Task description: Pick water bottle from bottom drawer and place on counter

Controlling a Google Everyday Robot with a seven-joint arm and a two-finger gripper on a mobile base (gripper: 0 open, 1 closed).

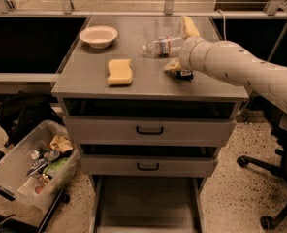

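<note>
Currently the jaws stand wide apart above the right rear of the table, clamped on nothing. The bottle lies on its side on the table between them. A sponge and a bowl sit further left. Below, the bottom drawer is pulled out.

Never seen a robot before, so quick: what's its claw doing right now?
Gripper: open above the counter, its fingers spread either side of the lying water bottle, not gripping it.
</note>
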